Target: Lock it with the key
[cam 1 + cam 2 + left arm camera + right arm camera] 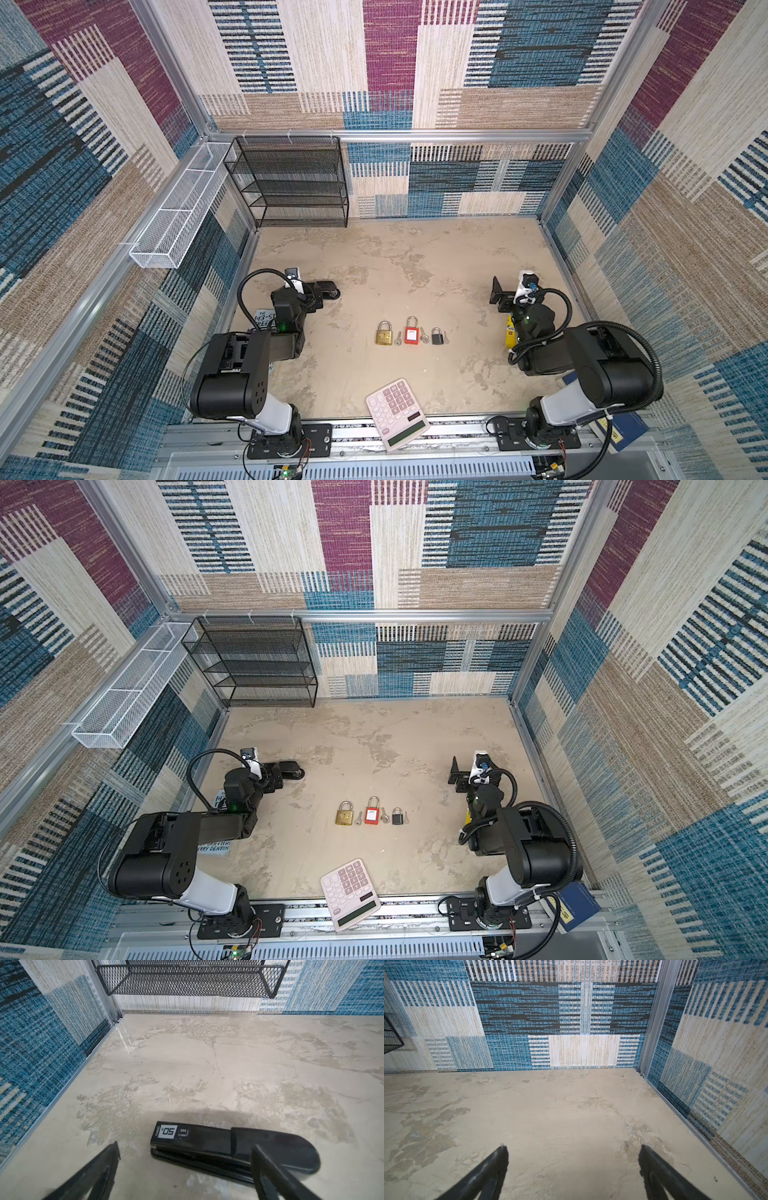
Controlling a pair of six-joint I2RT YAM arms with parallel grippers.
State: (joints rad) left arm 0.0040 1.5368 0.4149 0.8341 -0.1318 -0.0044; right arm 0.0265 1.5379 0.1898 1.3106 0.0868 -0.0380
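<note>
Wide and empty hangs my left claw (pixel 186 1147), low over the table (pixel 207 1059); one matte black finger (pixel 270 1167) passes in front of the stapler (pixel 197 1140), a glossy black slab with a white label, and whether they touch I cannot tell; I judge that chance, since the stapler has no part in locking. My right claw (pixel 573 1147) gapes as wide, with only mottled beige stone-look surface between its fingers. Both sit well apart from the work, likely held off so the middle stays reachable. There, in both top views, three padlocks lie flat in a row, each with a small silver key (pixel 398 337) just beside it: brass lock (pixel 384 333); red lock (pixel 411 332), plastic-bodied I think; black lock (pixel 437 336). Whether the shackles are latched is too small to tell. A pink calculator (pixel 397 413) overhangs the near rail.
</note>
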